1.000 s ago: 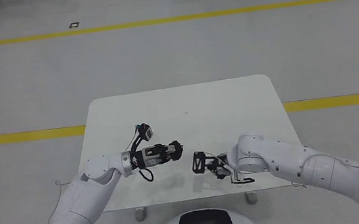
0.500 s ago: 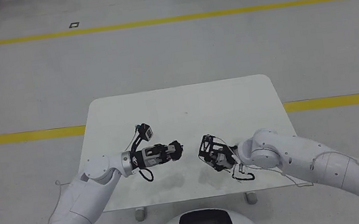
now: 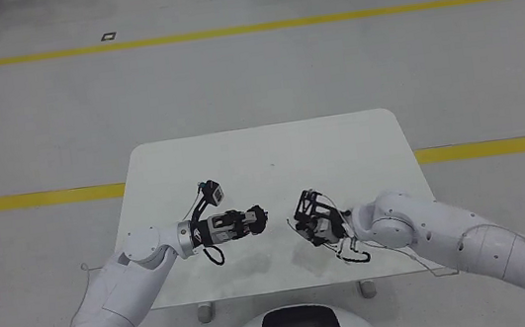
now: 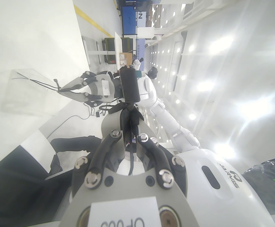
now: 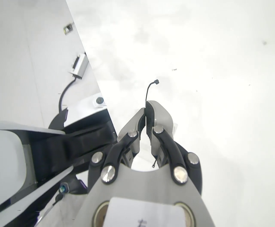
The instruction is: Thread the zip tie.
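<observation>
My right gripper [image 5: 146, 105] is shut on a thin black zip tie [image 5: 147, 91]. The tie's head [image 5: 156, 81] sticks out past the fingertips, and a short tail [image 5: 153, 165] hangs behind the pads. In the top view this gripper [image 3: 302, 220] hovers over the table's near middle, facing my left gripper [image 3: 258, 217] across a small gap. The left wrist view shows my left gripper [image 4: 129, 107] shut, with the right gripper [image 4: 61, 90] and zip tie [image 4: 56, 82] beyond it. A thin black strand [image 4: 130, 163] runs behind the left pads; I cannot tell if it is gripped.
The white table [image 3: 261, 154] has bare surface on its far half and to both sides. Its near edge [image 3: 259, 291] lies just below both grippers. A loose black cable loop [image 3: 356, 255] hangs under the right wrist.
My right gripper has moved right and slightly away from the near edge, widening the gap to the left gripper, and has turned. The left arm has stayed still.
</observation>
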Robot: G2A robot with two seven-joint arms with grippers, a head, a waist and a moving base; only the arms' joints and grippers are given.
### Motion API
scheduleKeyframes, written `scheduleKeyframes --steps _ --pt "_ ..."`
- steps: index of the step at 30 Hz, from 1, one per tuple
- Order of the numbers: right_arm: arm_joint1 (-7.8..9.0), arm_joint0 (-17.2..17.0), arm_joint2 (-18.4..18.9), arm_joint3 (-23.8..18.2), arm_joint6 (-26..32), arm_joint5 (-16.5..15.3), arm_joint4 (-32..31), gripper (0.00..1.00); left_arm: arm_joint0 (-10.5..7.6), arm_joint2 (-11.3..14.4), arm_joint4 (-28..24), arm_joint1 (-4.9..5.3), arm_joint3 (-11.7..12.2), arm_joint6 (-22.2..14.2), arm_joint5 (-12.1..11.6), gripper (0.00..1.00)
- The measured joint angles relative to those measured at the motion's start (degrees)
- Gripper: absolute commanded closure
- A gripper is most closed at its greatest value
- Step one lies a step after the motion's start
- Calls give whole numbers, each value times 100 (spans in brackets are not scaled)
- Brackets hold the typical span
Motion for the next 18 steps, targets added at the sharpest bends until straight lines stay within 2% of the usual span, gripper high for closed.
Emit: scheduleKeyframes --steps 5,12,14,18 --pt "282 -288 47 -198 -1023 0 184 100 0 0 0 0 0 0 0 100" --pt "649 -470 -202 -452 -2344 0 558 100 0 0 0 0 0 0 0 100" --pt "707 -442 -321 -549 -2563 0 715 100 0 0 0 0 0 0 0 100" --pt "732 -396 -397 -599 -2579 0 788 100 0 0 0 0 0 0 0 100"
